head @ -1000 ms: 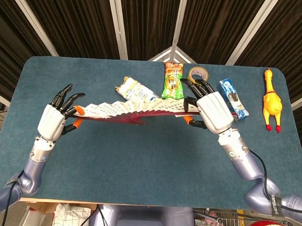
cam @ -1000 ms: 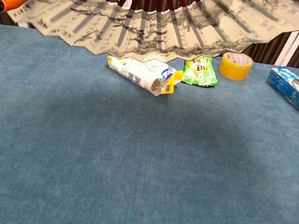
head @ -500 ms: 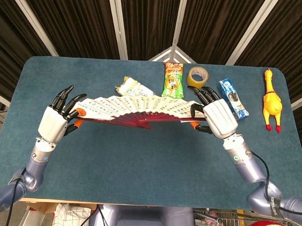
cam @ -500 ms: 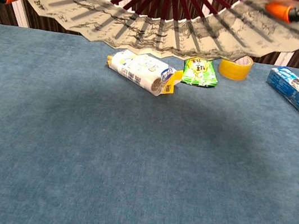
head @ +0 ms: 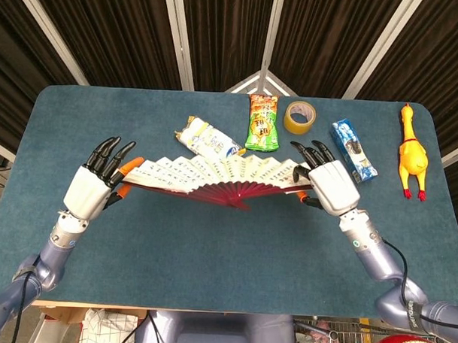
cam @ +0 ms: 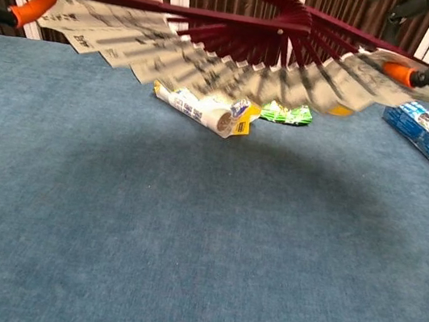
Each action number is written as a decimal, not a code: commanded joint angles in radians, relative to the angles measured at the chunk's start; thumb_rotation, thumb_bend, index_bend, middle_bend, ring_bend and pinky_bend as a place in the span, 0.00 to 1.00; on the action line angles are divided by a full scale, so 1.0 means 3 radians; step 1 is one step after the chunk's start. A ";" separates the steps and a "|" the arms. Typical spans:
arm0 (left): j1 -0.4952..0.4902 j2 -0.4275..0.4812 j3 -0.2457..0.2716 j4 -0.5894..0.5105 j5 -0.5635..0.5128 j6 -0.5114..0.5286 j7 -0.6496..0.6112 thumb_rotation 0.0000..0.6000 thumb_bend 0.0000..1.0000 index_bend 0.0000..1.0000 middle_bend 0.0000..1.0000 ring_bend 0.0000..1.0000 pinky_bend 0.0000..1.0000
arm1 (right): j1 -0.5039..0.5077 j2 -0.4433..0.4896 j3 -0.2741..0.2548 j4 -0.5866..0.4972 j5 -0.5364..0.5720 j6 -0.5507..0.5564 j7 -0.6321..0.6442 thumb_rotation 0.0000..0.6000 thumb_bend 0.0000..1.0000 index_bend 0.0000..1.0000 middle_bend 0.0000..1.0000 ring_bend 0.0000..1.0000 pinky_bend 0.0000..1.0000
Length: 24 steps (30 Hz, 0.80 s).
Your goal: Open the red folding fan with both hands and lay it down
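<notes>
The left hand (head: 93, 189) is seen gripping one outer rib of the red folding fan (head: 214, 178), and the right hand (head: 330, 182) the opposite rib, fingers closed on each end. Compared with a second ago, the right hand is found lower and nearer the robot, and the spread leaf is tipped from near-upright towards flat. The opening is therefore judged complete and the laying-down under way, though not finished: in the chest view the fan is carried clear above the table (cam: 182, 262). It spans fully between the two hands, its pivot nearest the robot.
</notes>
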 commanded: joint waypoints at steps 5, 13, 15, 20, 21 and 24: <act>0.0024 0.0112 0.0078 -0.0220 0.0016 -0.0012 -0.0122 1.00 0.57 0.10 0.00 0.00 0.13 | 0.0024 0.0091 -0.0003 -0.0203 0.0207 -0.0239 -0.0231 1.00 0.35 0.00 0.09 0.17 0.07; 0.0127 0.0262 0.0121 -0.0519 -0.0003 0.0036 -0.0212 1.00 0.57 0.10 0.00 0.00 0.13 | 0.0022 0.0177 0.0020 -0.0266 0.0335 -0.0335 -0.0379 1.00 0.35 0.00 0.08 0.17 0.07; 0.0169 0.0309 0.0147 -0.0585 -0.0003 0.0035 -0.0213 1.00 0.57 0.10 0.00 0.00 0.13 | 0.0008 0.0207 0.0023 -0.0251 0.0344 -0.0335 -0.0376 1.00 0.35 0.00 0.08 0.17 0.07; 0.0292 0.0416 0.0197 -0.0663 -0.0039 0.0007 -0.0217 1.00 0.57 0.10 0.00 0.00 0.13 | -0.0034 0.0275 0.0042 -0.0197 0.0382 -0.0309 -0.0351 1.00 0.35 0.00 0.08 0.17 0.07; 0.0310 0.0437 0.0207 -0.0682 -0.0047 -0.0008 -0.0226 1.00 0.57 0.10 0.00 0.00 0.13 | -0.0044 0.0285 0.0043 -0.0186 0.0390 -0.0306 -0.0340 1.00 0.35 0.00 0.07 0.17 0.07; 0.0374 0.0520 0.0247 -0.0741 -0.0053 -0.0035 -0.0232 1.00 0.57 0.10 0.00 0.00 0.13 | -0.0070 0.0330 0.0043 -0.0164 0.0404 -0.0307 -0.0307 1.00 0.34 0.00 0.07 0.17 0.06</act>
